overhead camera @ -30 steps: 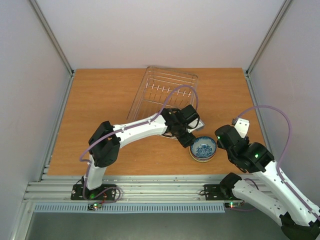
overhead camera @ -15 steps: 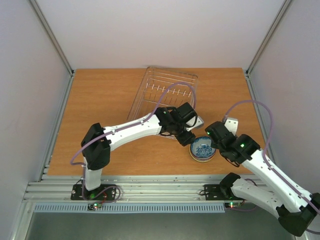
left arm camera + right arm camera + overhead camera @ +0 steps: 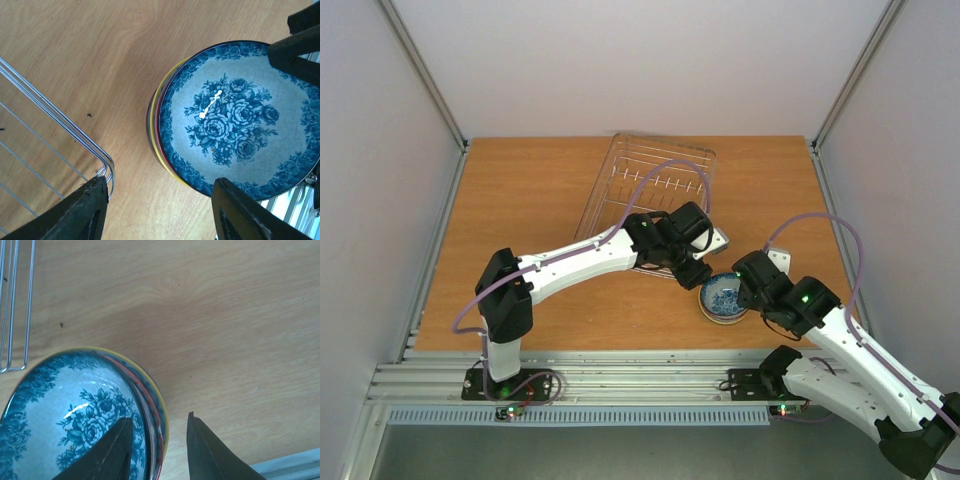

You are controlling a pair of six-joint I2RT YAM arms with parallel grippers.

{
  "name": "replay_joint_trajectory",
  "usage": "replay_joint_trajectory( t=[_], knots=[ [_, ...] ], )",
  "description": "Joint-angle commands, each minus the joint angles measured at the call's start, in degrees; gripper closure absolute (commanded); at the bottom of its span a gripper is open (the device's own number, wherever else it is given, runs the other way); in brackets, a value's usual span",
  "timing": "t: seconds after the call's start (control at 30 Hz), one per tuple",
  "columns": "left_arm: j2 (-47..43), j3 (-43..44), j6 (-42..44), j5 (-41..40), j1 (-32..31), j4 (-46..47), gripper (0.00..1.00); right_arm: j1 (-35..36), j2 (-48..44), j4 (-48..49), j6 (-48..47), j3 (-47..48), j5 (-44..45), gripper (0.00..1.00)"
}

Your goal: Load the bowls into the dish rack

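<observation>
A stack of bowls (image 3: 724, 298) stands on the table near the front right, with a blue-and-white floral bowl (image 3: 235, 115) on top and red and yellow rims showing under it. The wire dish rack (image 3: 655, 190) lies behind it, with no bowls in it. My left gripper (image 3: 692, 272) is open and empty at the stack's left edge; in the left wrist view (image 3: 160, 212) its jaws span the gap between the rack's corner (image 3: 102, 162) and the bowls. My right gripper (image 3: 748, 290) is open; in the right wrist view (image 3: 157, 445) its jaws straddle the stack's right rim (image 3: 150, 405).
The wooden table (image 3: 540, 220) is walled by white panels at the left, back and right. The rack's near right corner lies close to the bowl stack. An aluminium rail (image 3: 620, 375) runs along the front edge.
My right gripper has moved left and forward onto the right rim of the bowl stack. My left gripper has shifted slightly beside the stack. The bowls have not moved.
</observation>
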Motion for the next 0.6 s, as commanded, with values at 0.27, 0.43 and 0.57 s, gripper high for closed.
replay_joint_trajectory(
  t=[0.27, 0.43, 0.57],
  knots=[
    [-1.59, -0.84, 0.07, -0.04, -0.24, 2.63, 0.41, 0.03, 1.33, 0.78, 1.82, -0.90, -2.39, 0.89],
    [-1.75, -1.17, 0.20, -0.28, -0.24, 2.77, 0.41, 0.12, 0.75, 0.23, 1.74, -0.26, -1.87, 0.99],
    [-2.51, -0.91, 0.45, 0.30, -0.24, 2.15, 0.39, 0.16, -0.71, -1.07, 1.12, 1.62, -0.43, 0.99]
  ],
)
